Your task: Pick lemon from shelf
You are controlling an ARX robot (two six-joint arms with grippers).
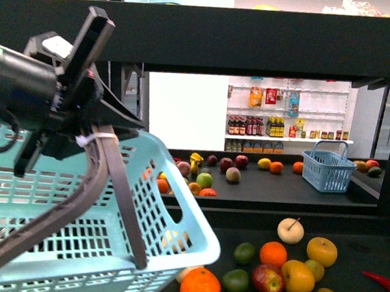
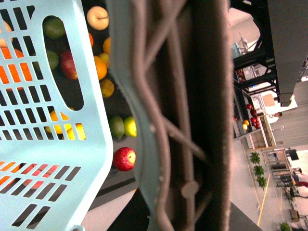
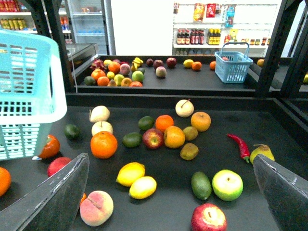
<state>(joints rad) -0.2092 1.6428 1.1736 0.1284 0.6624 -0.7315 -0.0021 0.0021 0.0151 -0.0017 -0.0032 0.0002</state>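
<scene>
Two bright yellow oval lemons lie side by side on the dark shelf tray (image 3: 159,211) in the right wrist view, one (image 3: 143,187) nearer and one (image 3: 130,173) just behind it. My right gripper (image 3: 171,159) is open and empty above the tray, its fingers (image 3: 48,197) wide apart, with the lemons between them towards the left finger. My left gripper (image 1: 80,132) is shut on the grey handle (image 1: 119,194) of a light blue basket (image 1: 70,244), held tilted above the tray's left side. The handle (image 2: 192,120) fills the left wrist view.
Oranges (image 3: 103,144), apples (image 3: 208,219), a peach (image 3: 96,208), limes, a green apple (image 3: 227,184) and a red chili (image 3: 239,144) lie around the lemons. The black shelf beam (image 1: 259,39) runs overhead, with an upright (image 3: 272,48) at the right. A small blue basket (image 3: 233,67) stands on the rack behind.
</scene>
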